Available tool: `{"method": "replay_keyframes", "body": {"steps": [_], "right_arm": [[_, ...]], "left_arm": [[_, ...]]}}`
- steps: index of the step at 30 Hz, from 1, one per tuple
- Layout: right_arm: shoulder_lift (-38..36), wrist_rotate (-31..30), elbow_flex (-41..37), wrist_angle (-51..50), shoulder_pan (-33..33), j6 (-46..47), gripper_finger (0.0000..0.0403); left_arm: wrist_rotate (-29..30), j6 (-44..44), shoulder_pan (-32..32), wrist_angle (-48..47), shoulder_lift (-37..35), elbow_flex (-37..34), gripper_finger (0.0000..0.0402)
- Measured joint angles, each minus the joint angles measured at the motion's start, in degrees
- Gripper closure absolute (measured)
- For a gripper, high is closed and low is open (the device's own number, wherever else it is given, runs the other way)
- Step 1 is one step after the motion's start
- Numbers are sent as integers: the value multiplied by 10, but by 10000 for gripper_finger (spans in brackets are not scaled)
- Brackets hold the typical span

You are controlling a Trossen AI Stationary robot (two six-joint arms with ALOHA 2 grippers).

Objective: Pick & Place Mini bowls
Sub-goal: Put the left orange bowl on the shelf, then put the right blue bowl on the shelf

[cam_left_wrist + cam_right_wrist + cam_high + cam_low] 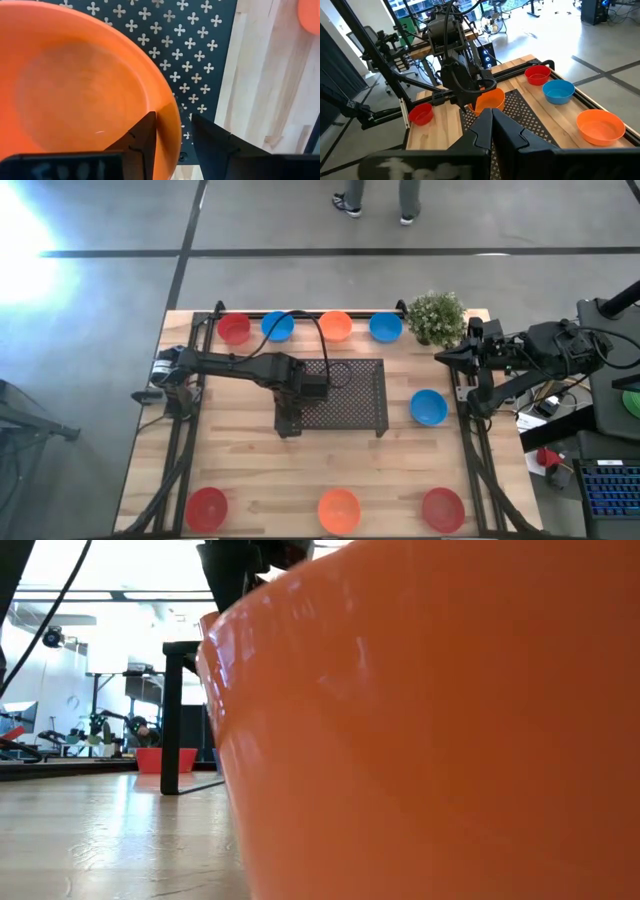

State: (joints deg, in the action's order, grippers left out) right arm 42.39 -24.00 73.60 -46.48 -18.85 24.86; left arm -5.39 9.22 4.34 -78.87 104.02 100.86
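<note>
My left gripper (173,118) is over the near-left part of the dark mesh rack (352,408), open, astride the rim of an orange mini bowl (75,90). The right wrist view shows that bowl (490,99) level, low over the rack (532,117); I cannot tell whether it rests on it. In the high view my left arm hides it. Other mini bowls sit on the table: red (234,328), blue (277,326), orange (335,326) and blue (385,327) along the far edge, and one blue (429,407) right of the rack. My right gripper (492,122) waits shut at the table's right edge (445,358). My left gripper comes at the orange bowl from above, pointing down, one finger (142,137) inside and the other (210,140) outside the rim (175,120). A strip of rack shows between the rim and the outer finger. I cannot tell whether the inner finger touches the wall.
Three more bowls stand along the near edge: red (206,508), orange (338,510), which fills the low view (430,730), and red (442,509). A small potted plant (437,317) is at the far right corner. A person's feet (378,202) show beyond the table.
</note>
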Motion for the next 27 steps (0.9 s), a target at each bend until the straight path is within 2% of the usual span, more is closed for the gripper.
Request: {"method": "replay_keyframes", "body": {"steps": [15,22,25,27], "right_arm": [[0,0,0,0,0,0,394],[0,0,0,-1,0,1,394],[0,0,0,-3,0,5,394],[1,0,0,-11,0,8,394]], "left_arm": [[0,-1,-1,-8,-31,4,287],[3,-1,-1,-8,-56,44,287],[24,9,-3,-6,-59,71,287],[59,15,-3,-4,-59,93,287]]}}
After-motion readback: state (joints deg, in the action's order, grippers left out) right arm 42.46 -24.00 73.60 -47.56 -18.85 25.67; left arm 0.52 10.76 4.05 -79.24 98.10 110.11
